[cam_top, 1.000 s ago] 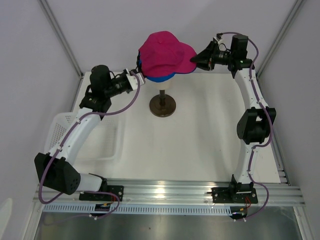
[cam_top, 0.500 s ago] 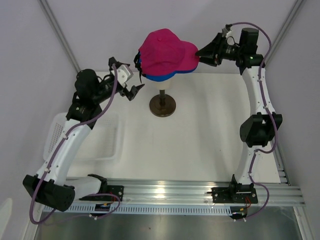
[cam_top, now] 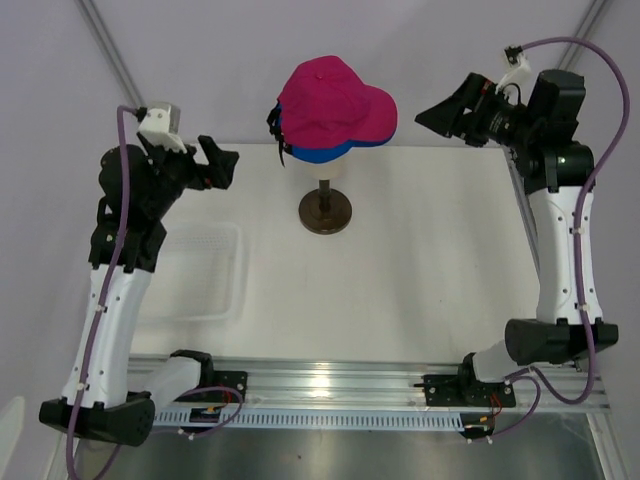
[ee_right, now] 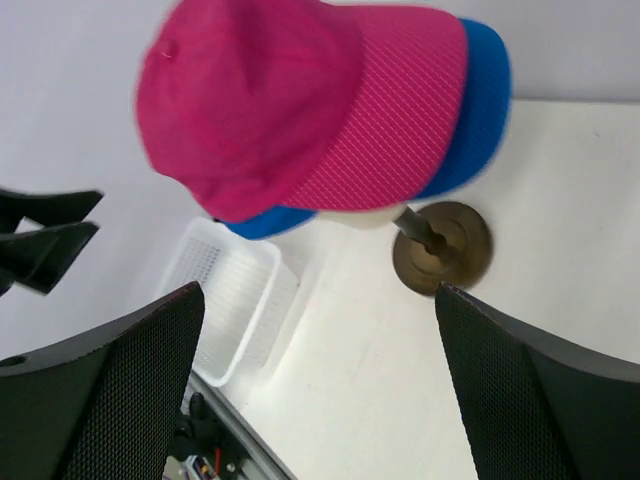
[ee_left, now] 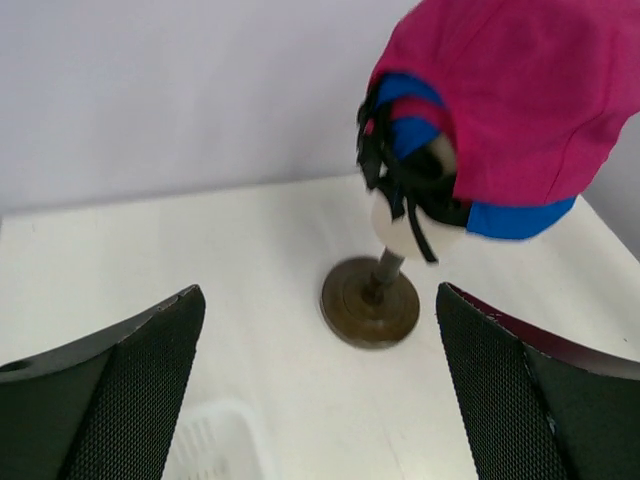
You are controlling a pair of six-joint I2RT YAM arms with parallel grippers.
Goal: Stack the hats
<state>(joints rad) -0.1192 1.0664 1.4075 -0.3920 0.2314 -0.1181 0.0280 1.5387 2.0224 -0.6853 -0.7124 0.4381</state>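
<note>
Pink hat [cam_top: 325, 98] over blue hat [cam_top: 322, 155]; left claw [cam_top: 220, 164], right claw [cam_top: 438, 115] raised, spread.

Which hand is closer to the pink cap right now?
Right. The right hand sits just off the brim of the pink cap; the left hand is farther out, on its strap side.

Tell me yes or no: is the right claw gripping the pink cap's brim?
No. The right claw hangs open off to the side of the pink cap, with a clear gap between them.
</note>
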